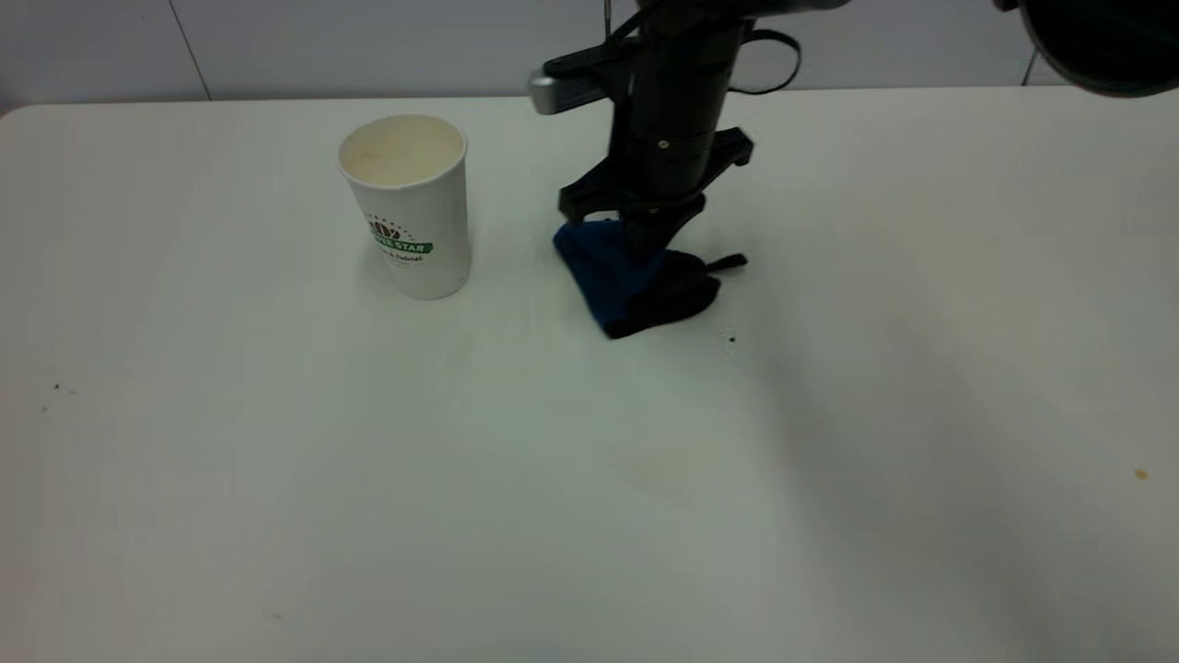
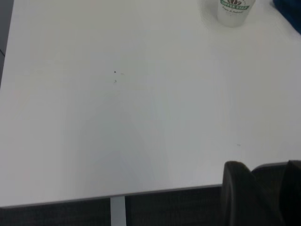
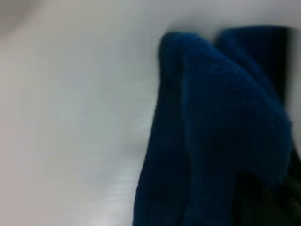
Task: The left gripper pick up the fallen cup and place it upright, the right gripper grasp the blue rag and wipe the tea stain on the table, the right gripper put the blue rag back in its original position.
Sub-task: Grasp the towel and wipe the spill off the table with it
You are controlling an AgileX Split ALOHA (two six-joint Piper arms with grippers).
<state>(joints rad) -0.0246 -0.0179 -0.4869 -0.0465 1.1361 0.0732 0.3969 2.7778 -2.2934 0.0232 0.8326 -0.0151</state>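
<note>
Nearest the camera, toward the middle of the table (image 1: 276,516), the tea stain (image 1: 656,477) is showing only as a faint tan blot, so the wiping looks largely done. A tiny orange speck (image 1: 1140,474) is sitting far off to the right, unrelated to it. Farther back, right of centre, the right gripper (image 1: 645,247) is pointing straight down into the blue rag (image 1: 626,281), which is lying bunched on the table with its black loop trailing to the right. Its claw is pinching the cloth; my guess is that it is setting the rag back in place. Left of the rag and well apart from it, the cup (image 1: 410,204) is standing upright, mouth up. The left gripper (image 2: 263,188) is idling off the near left table edge, and its claw is partly open.
</note>
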